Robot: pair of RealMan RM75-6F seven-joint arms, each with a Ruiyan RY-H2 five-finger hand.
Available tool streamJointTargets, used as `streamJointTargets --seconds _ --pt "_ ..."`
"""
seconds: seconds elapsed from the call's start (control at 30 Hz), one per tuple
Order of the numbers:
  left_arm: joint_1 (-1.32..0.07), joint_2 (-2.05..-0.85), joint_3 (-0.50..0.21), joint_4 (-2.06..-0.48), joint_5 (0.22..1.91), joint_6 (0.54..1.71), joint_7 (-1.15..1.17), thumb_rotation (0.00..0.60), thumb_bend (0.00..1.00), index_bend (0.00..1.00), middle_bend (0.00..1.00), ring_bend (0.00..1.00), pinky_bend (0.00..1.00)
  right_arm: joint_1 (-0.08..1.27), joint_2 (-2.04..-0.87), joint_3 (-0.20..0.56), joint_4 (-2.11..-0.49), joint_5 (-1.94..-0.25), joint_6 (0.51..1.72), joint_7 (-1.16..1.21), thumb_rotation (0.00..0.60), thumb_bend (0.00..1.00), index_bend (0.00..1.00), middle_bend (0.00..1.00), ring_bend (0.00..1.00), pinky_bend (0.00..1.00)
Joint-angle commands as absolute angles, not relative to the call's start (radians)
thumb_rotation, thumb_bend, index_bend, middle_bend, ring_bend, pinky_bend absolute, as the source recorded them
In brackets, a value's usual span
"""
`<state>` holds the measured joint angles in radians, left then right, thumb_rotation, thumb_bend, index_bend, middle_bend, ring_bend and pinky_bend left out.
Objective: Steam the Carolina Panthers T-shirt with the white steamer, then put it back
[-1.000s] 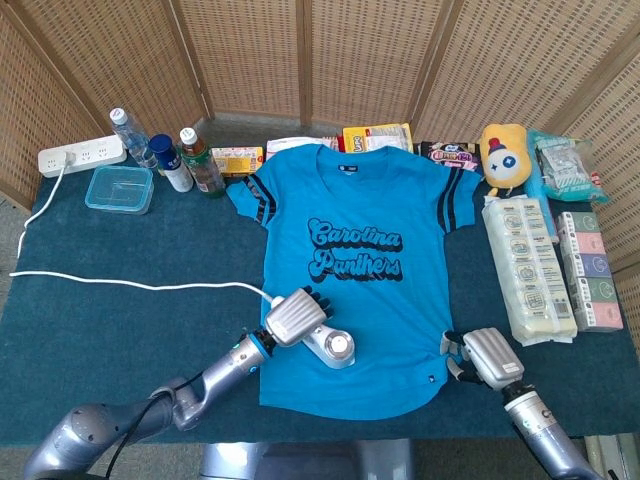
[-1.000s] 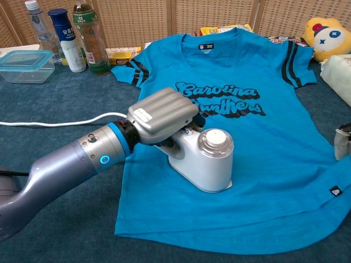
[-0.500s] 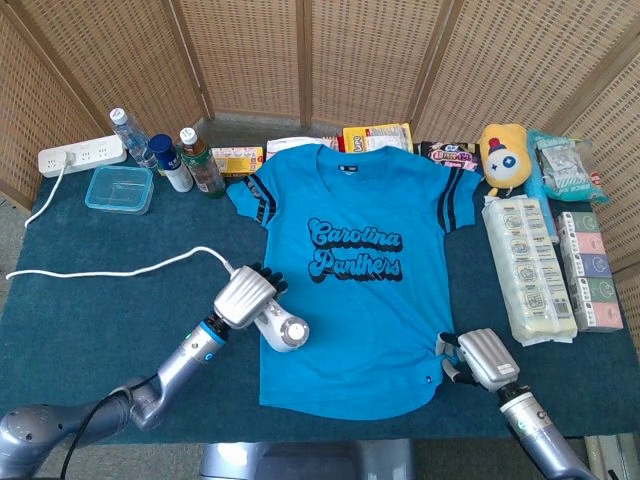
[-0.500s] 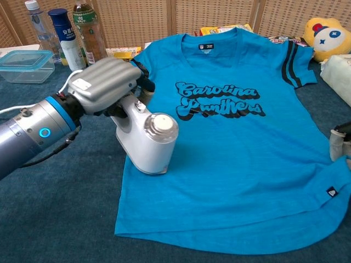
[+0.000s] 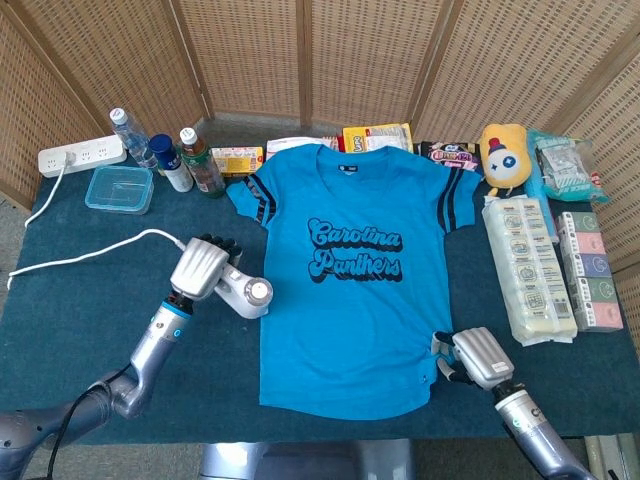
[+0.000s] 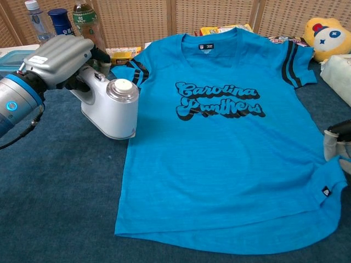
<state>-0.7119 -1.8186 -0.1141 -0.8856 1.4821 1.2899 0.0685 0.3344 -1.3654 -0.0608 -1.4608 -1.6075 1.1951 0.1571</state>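
1. The left hand was closed around the handle of the white steamer, whose base sat at the T-shirt's left edge, mostly over the blue table cover.
2. Judged from this, the steaming looked finished or nearly so; what remained was setting the steamer down off the shirt and letting go.
3. The right hand rested at the shirt's lower right hem with its fingers curled against the fabric; whether it actually pinched the cloth I could not tell.
4. The white cord trailed away from the left hand toward the power strip.
5. Beyond the left hand stood bottles and a clear container, which could crowd a placement further back.
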Motion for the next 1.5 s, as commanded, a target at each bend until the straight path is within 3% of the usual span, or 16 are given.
streamJointTargets --seconds 0.03,0.37,0.8,1.23,1.5 --pt "-0.707 -1.833 -0.14 -0.821 1.453 1.272 0.04 0.6 0.49 0.66 0.71 0.64 0.6 0.338 -1.368 -0.057 -1.463 -1.603 1.189 0.152 0.6 0.52 0.74 0.64 0.66 0.73" --pt "-0.741 -1.913 -0.228 -0.609 1.358 1.185 -0.034 0.6 0.49 0.66 0.71 0.64 0.6 0.351 -1.381 -0.046 -1.463 -1.577 1.16 0.132 0.6 0.52 0.74 0.64 0.66 0.74" --pt "-0.843 -2.037 -0.29 -0.389 1.295 1.065 -0.076 0.6 0.49 0.66 0.71 0.64 0.6 0.36 -1.385 -0.035 -1.451 -1.551 1.14 0.13 0.6 0.52 0.74 0.64 0.66 0.74" --pt "-0.875 -2.115 -0.253 -0.276 1.318 1.015 -0.109 0.6 0.45 0.66 0.71 0.63 0.59 0.363 -1.386 -0.029 -1.452 -1.535 1.13 0.12 0.6 0.52 0.74 0.64 0.66 0.74" --pt "-0.847 -2.095 -0.207 -0.286 1.353 1.007 -0.121 0.6 0.42 0.64 0.66 0.51 0.51 0.363 -1.387 -0.034 -1.458 -1.538 1.13 0.11 0.6 0.52 0.74 0.64 0.66 0.74"
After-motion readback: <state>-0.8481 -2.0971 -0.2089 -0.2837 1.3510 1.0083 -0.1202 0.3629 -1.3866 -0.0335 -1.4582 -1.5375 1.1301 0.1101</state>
